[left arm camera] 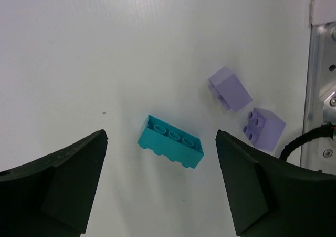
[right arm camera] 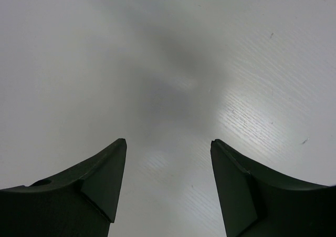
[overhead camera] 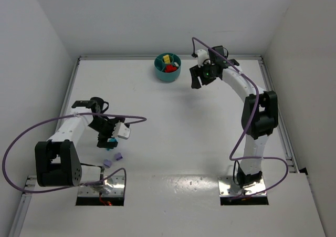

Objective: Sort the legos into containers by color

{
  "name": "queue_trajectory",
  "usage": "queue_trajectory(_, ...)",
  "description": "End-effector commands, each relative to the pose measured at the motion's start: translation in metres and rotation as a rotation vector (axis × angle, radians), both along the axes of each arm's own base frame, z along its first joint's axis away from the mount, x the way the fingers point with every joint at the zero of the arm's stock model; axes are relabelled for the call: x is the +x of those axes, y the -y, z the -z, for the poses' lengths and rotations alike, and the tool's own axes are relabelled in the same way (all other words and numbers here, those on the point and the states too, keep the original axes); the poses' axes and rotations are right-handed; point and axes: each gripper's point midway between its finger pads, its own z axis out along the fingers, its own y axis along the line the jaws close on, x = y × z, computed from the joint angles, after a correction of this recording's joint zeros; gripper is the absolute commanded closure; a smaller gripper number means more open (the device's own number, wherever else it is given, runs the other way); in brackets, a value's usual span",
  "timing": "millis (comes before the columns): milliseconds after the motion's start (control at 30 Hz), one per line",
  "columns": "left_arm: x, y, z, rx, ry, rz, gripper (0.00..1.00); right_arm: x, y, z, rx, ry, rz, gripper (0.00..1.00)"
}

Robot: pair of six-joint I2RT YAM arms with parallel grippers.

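A teal lego (left arm camera: pixel 170 148) lies on the white table between the spread fingers of my left gripper (left arm camera: pixel 161 136), which is open and touches nothing. Two pale purple legos (left arm camera: pixel 229 88) (left arm camera: pixel 264 129) lie just beyond the right finger (left arm camera: pixel 252 184). From above, the left gripper (overhead camera: pixel 108 141) hangs over the teal lego (overhead camera: pixel 111 142), with the purple legos (overhead camera: pixel 118 156) (overhead camera: pixel 108 163) nearer the arm's base. The teal bowl (overhead camera: pixel 160 71) at the back holds yellow (overhead camera: pixel 166 59) and red (overhead camera: pixel 170 67) legos in its containers. My right gripper (overhead camera: pixel 198 83) is open and empty over bare table (right arm camera: pixel 168 142), right of the bowl.
The left arm's metal base plate (left arm camera: pixel 320 90) and a black cable (left arm camera: pixel 294 145) lie close to the purple legos. White walls enclose the table on three sides. A purple cable (overhead camera: pixel 31 137) loops around the left arm.
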Motion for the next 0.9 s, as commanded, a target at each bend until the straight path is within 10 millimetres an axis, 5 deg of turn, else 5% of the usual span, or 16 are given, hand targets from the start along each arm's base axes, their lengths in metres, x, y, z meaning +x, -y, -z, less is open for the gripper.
queue_trajectory(0, 0.008, 0.009, -0.002, -0.039, -0.020, -0.131, 0.10, 0.009, -0.007, -0.021, 0.020, 0.055, -0.021, 0.34)
queue_trajectory(233, 0.006, 0.007, 0.000, 0.000, -0.061, -0.359, 0.11, 0.009, -0.007, -0.021, 0.020, 0.055, -0.021, 0.34)
queue_trajectory(433, -0.021, 0.003, 0.009, 0.050, -0.106, -0.415, 0.12, 0.009, -0.007, -0.021, 0.025, 0.050, -0.015, 0.34)
queue_trajectory(867, 0.000, -0.011, 0.028, 0.123, -0.134, -0.712, 0.19, 0.008, -0.009, -0.023, 0.032, 0.049, -0.020, 0.34)
